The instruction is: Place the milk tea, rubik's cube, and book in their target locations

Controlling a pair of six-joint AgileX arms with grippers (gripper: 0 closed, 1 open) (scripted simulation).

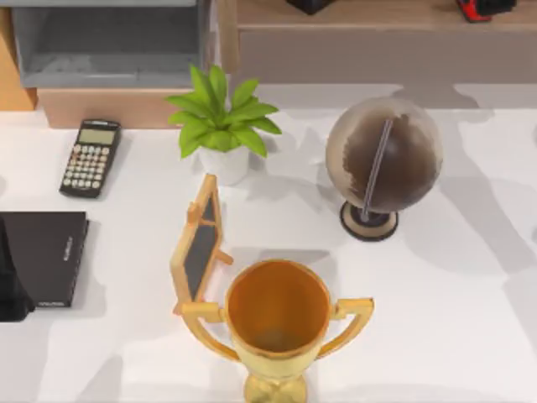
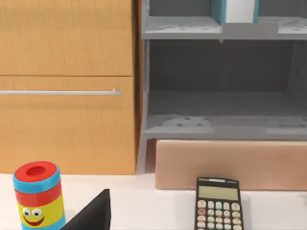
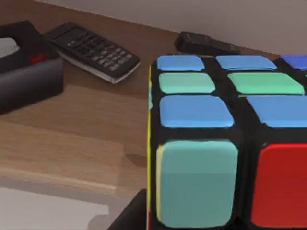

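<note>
A: What did the figure show, from largest item to smallest?

B: A white bench (image 1: 470, 319) carried a golden trophy (image 1: 278, 323), a globe (image 1: 384, 164), a potted plant (image 1: 221, 126), a small framed chalkboard (image 1: 199, 243), a flat black notebook (image 1: 46, 256) and a calculator (image 1: 91, 157). Behind stood a grey shelf unit (image 2: 220, 120) beside a wooden cabinet (image 2: 67, 86).

A: Where were the task's things?

B: The book (image 2: 236, 10), light blue with white page edges, stood upright on the upper level of the grey shelf unit. The rubik's cube (image 3: 225, 143) sat close before the right wrist camera, over a wooden shelf (image 3: 86, 124) that also held a second calculator (image 3: 91, 45). A striped cylinder with a cartoon face (image 2: 39, 196), possibly the milk tea, stood on the bench in front of the cabinet.

A: What could have gone wrong?

B: Judged from these views, the cube could have been let go while tilted or near the shelf's front edge and tumbled onto the bench.

A: And the arms' pose?

B: The right arm reached over the wooden shelf; the left faced the cabinet from low over the bench. Whether either arm's fingers were open or closed could not be told.
</note>
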